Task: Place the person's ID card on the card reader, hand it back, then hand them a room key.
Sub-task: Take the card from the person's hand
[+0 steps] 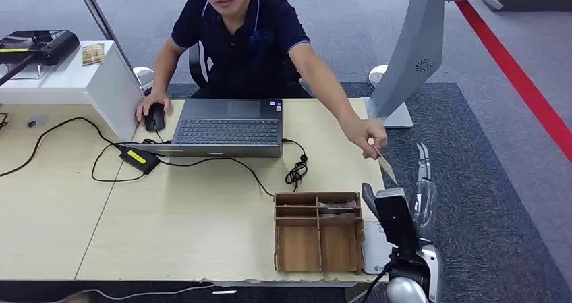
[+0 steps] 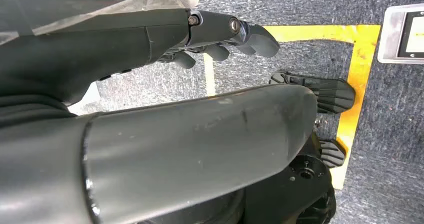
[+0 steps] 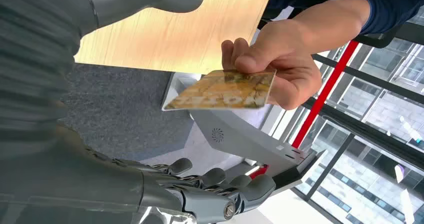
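The person across the desk reaches out and holds an orange-patterned ID card [image 1: 386,165] [image 3: 222,89] in their hand [image 1: 372,140] past the desk's right edge. My right hand [image 1: 419,194] [image 3: 200,189] is raised just below the card with its fingers [image 3: 220,179] spread; the card lies between thumb and fingers without touching them. A white card reader [image 1: 373,249] sits on the desk's front right corner. Beside it, a wooden organizer [image 1: 317,232] has cards in its back compartments. My left hand [image 2: 220,37] hangs down over the floor, holding nothing.
An open laptop [image 1: 228,129], a mouse under the person's other hand [image 1: 154,116], a power brick [image 1: 139,159] and cables lie on the desk [image 1: 189,229]. A white kiosk stand [image 1: 411,53] rises to the right of the desk. Yellow floor tape [image 2: 357,74] lies below my left hand.
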